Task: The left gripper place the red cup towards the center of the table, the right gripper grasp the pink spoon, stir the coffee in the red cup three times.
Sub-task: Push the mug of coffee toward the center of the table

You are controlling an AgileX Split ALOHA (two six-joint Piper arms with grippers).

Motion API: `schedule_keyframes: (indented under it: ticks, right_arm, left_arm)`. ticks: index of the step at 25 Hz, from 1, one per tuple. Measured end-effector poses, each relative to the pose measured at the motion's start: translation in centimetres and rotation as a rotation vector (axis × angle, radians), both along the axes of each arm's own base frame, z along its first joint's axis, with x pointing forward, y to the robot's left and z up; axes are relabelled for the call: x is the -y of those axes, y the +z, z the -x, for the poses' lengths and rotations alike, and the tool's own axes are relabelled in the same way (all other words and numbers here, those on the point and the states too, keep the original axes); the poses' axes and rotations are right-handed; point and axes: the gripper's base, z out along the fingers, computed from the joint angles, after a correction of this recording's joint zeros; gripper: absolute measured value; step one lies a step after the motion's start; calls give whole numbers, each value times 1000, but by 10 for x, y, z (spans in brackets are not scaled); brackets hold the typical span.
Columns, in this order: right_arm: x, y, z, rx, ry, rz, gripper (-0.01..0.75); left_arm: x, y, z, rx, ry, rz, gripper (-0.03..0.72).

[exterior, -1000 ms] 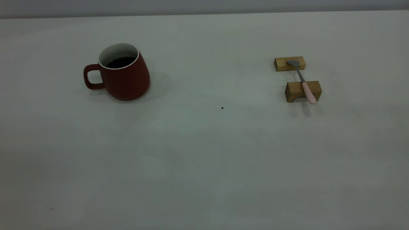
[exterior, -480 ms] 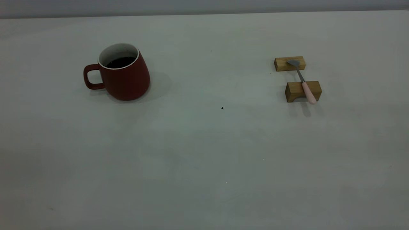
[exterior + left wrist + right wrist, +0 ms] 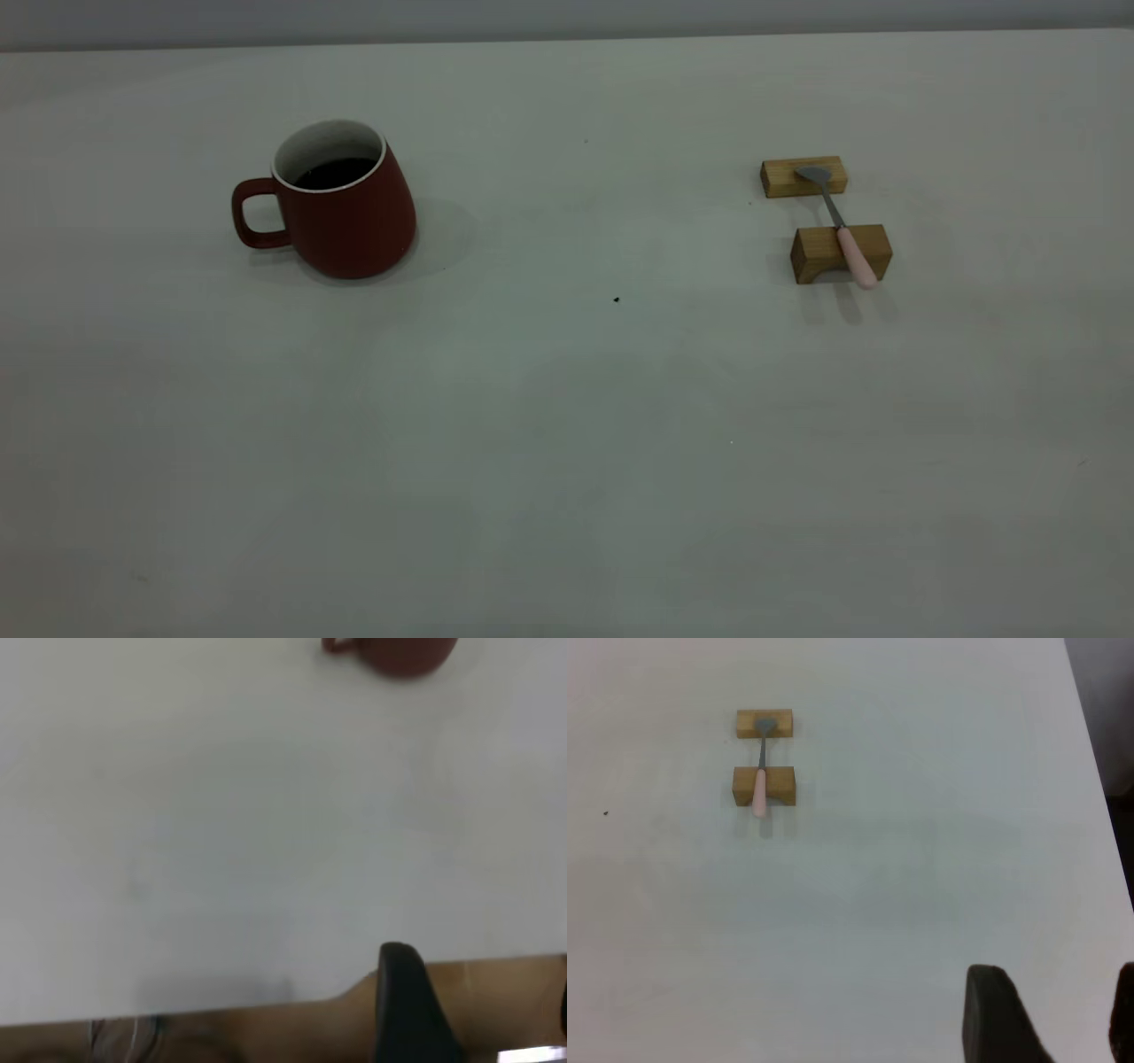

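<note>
The red cup (image 3: 341, 206) — matte, bulbous — stands untouched; both end effectors' black fingers (image 3: 997, 1019) gape empty.

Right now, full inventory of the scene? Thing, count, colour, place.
red cup: 1, dark red with white inside and rim, left part of the table, upright, handle pointing outward to the left edge side.
coffee: 1, dark brown-black, inside the red cup.
pink spoon: 1, grey metal bowl and pale pink handle, right part of the table, bridging the two wooden blocks.
wooden blocks: 2, light brown, under the spoon, one under the bowl and one under the handle.
black speck: 1, near the table's middle.
table: 1, pale grey-white.
left gripper: 1, black, open, near the table edge, far from the cup.
right gripper: 1, black, open, well short of the spoon.
</note>
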Motion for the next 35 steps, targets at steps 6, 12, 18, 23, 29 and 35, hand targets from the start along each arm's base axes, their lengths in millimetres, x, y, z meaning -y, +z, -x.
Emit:
schedule_keyframes:
  ticks: [6, 12, 18, 23, 29, 35]
  right_arm:
    - [0, 0, 0, 0, 0, 0, 348]
    - [0, 0, 0, 0, 0, 0, 348]
    - [0, 0, 0, 0, 0, 0, 348]
    - [0, 0, 0, 0, 0, 0, 348]
    - [0, 0, 0, 0, 0, 0, 348]
    - [0, 0, 0, 0, 0, 0, 348]
  left_arm:
    - [5, -22, -92, -178, -15, -31, 482]
    - [5, -50, -200, -338, -105, -93, 482]
    - [6, -104, -285, -484, -349, -162, 482]
    - [14, -157, -341, -607, -605, -125, 482]
    - [21, -174, -380, -630, -767, -94, 482]
    - [22, -179, -384, -610, -905, -125, 482]
